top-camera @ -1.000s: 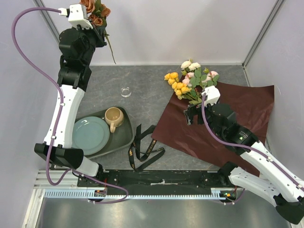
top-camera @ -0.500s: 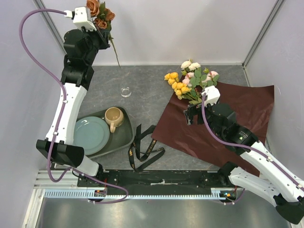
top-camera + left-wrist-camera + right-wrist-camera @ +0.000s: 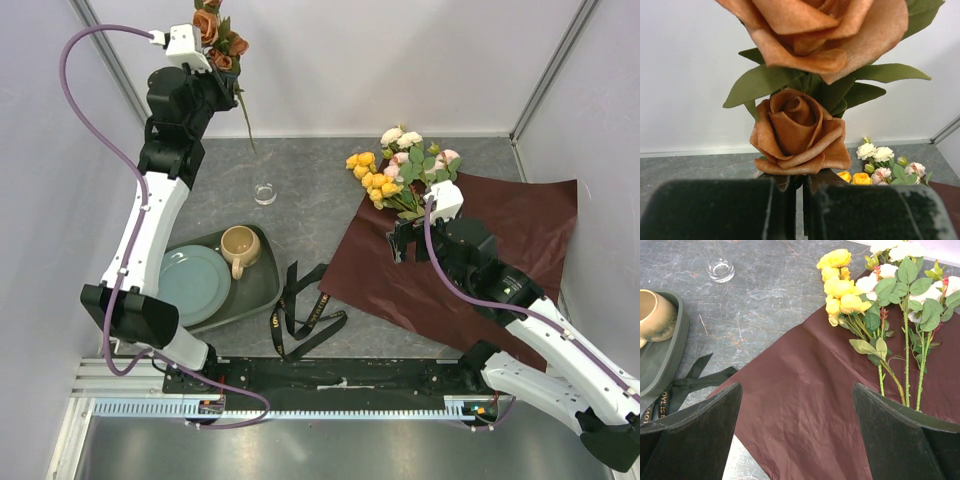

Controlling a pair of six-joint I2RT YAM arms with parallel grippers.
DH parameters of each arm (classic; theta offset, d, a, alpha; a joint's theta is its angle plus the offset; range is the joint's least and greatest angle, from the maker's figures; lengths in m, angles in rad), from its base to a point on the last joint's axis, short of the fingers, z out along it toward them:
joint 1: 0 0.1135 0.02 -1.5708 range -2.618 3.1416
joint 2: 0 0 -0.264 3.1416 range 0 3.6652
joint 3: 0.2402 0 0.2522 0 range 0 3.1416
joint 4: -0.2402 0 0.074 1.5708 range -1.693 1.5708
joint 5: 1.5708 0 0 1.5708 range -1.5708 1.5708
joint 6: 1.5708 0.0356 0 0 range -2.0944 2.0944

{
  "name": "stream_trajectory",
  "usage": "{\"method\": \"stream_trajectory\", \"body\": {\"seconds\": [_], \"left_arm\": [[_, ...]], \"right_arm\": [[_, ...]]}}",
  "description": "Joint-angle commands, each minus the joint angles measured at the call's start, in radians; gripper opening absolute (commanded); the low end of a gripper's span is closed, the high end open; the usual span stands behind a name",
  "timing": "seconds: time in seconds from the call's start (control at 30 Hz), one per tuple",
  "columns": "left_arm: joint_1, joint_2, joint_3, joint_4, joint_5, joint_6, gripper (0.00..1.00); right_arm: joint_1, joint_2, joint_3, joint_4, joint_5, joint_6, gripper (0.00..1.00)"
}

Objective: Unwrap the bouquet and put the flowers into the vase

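Carries rust-orange flowers [image 3: 218,35] rightward of a second ago, near white back wall [image 3: 400,60], left claw [image 3: 799,192] clamped on them. Holds right claw [image 3: 796,400] spread, empty, over maroon paper [image 3: 500,230]. Shows vase [image 3: 265,191] on grey worktop [image 3: 310,170], unobstructed.

The black ribbon [image 3: 690,382] carried gold letters; only "LOVE IS" could be read, the rest was too small.

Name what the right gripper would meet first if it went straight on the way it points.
Probably the maroon paper, close beside the flower stems; depth is unclear.
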Motion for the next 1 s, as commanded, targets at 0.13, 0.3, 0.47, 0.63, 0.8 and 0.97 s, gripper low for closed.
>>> {"method": "stream_trajectory", "body": {"seconds": [0.13, 0.3, 0.47, 0.63, 0.8, 0.97], "left_arm": [[0.006, 0.061, -0.014, 0.064, -0.049, -0.028, 0.02], [0.007, 0.090, -0.014, 0.058, -0.092, -0.031, 0.02], [0.010, 0.127, -0.025, 0.065, -0.129, -0.028, 0.02], [0.013, 0.162, -0.043, 0.074, -0.143, -0.042, 0.02], [0.013, 0.171, -0.100, 0.110, -0.183, -0.089, 0.02], [0.013, 0.184, -0.146, 0.137, -0.204, -0.126, 0.02]], "right_arm": [[0.000, -0.005, -0.001, 0.007, 0.009, 0.007, 0.98], [0.000, -0.002, -0.009, 0.007, 0.013, 0.008, 0.98], [0.000, 0.001, -0.006, 0.007, 0.010, 0.008, 0.98], [0.000, 0.009, -0.010, 0.010, 0.013, 0.007, 0.98], [0.000, 0.017, -0.019, 0.017, 0.010, 0.008, 0.98], [0.000, 0.027, -0.022, 0.021, 0.006, 0.007, 0.98]]}}
